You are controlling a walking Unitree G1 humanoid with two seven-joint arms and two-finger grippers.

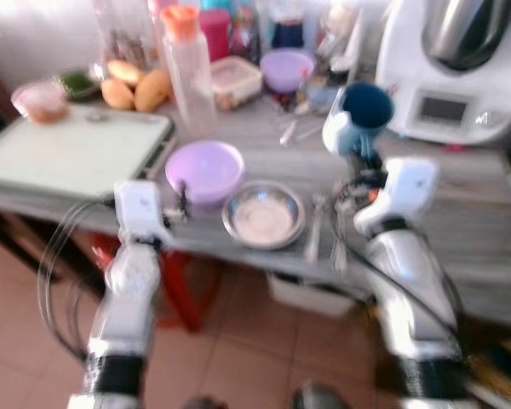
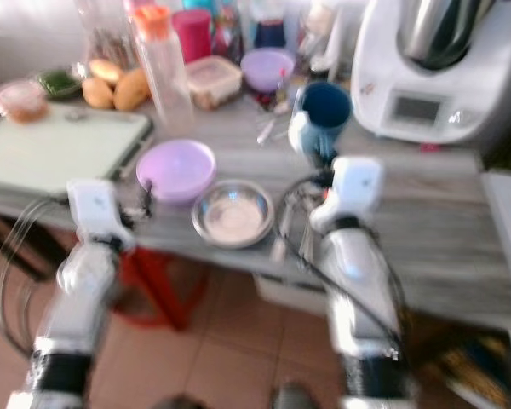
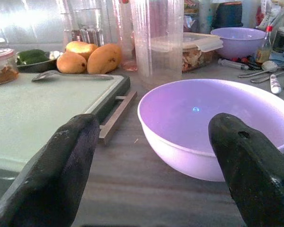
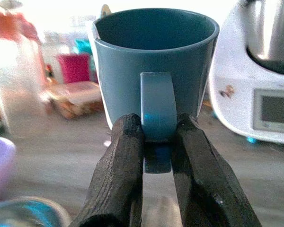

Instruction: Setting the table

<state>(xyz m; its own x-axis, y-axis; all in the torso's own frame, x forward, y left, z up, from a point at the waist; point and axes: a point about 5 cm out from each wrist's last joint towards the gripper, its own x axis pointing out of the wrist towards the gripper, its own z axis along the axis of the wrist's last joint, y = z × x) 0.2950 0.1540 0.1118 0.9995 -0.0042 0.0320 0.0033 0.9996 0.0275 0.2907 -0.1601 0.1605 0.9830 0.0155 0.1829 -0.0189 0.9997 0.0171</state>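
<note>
Grey wood-grain table (image 1: 460, 213), white kitchen machine (image 1: 456, 68) at its far right, pale cutting board (image 1: 72, 153) at left. Purple bowl (image 3: 213, 123) near front edge, steel bowl (image 1: 264, 215) just beside it, cutlery (image 1: 317, 228) right of that. Blue mug (image 4: 154, 71) upright, mouth up, handle facing the robot, raised above the table's middle. Right gripper (image 4: 158, 142) clamped on mug handle. Left gripper (image 3: 156, 161) spread wide, low before the purple bowl, not touching.
</note>
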